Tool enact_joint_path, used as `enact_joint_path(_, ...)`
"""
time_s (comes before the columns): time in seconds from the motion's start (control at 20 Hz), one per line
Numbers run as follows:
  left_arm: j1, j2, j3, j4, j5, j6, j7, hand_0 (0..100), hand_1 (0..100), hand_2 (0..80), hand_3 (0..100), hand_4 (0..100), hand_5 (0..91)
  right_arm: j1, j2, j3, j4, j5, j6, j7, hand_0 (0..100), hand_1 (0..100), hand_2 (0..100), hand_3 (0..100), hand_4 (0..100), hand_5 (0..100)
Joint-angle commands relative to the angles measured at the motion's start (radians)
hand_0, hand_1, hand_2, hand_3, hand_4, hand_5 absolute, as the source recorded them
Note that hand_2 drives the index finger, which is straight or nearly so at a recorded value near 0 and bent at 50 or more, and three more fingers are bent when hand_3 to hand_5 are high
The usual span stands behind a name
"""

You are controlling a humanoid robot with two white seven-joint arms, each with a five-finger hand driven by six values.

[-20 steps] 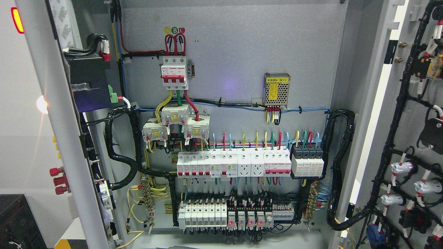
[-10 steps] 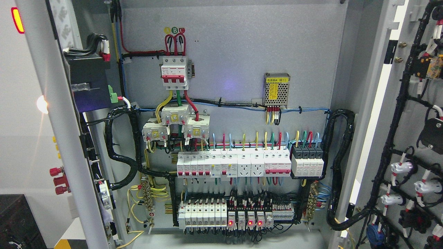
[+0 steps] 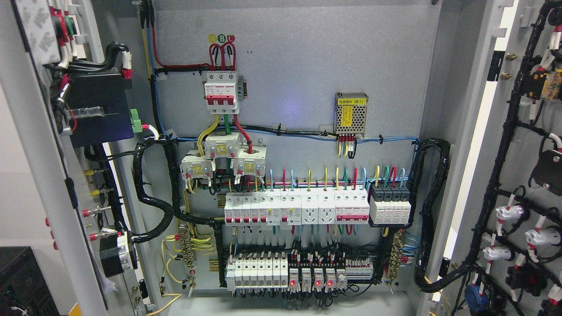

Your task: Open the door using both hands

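Standing open nearest the camera: left door [image 3: 41,175] and right door [image 3: 520,149], two in all, inner faces wired, edges framing a wide clear gap. No robot hand shows, so finger state cannot be told. Deeper, on the back panel [image 3: 307,57]: several red-levered breakers [image 3: 221,92], three transformers [image 3: 223,159], one mesh-cased power supply [image 3: 350,113], two sockets [image 3: 317,210].

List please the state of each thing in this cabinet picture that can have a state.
left door: open, inner wiring showing
right door: open, swung wide
three-pole breaker: red handles, position unclear
bottom-row indicators: three lit red
robot hands: not in view
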Motion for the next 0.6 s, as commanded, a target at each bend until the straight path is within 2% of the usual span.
enact_joint_path(0.0, 0.0, 0.001, 0.0, 0.004, -0.032, 0.001, 0.0, 0, 0, 0.0, 0, 0, 0.0, 0.001, 0.05, 0.012, 0.026, 0.027, 0.0, 0.0, 19, 0, 0, 0, 0, 0)
enact_joint_path(0.55, 0.0, -0.001, 0.0, 0.004, -0.032, 0.001, 0.0, 0, 0, 0.0, 0, 0, 0.0, -0.009, 0.062, 0.055, 0.058, 0.029, -0.002, 0.0, 19, 0, 0, 0, 0, 0)
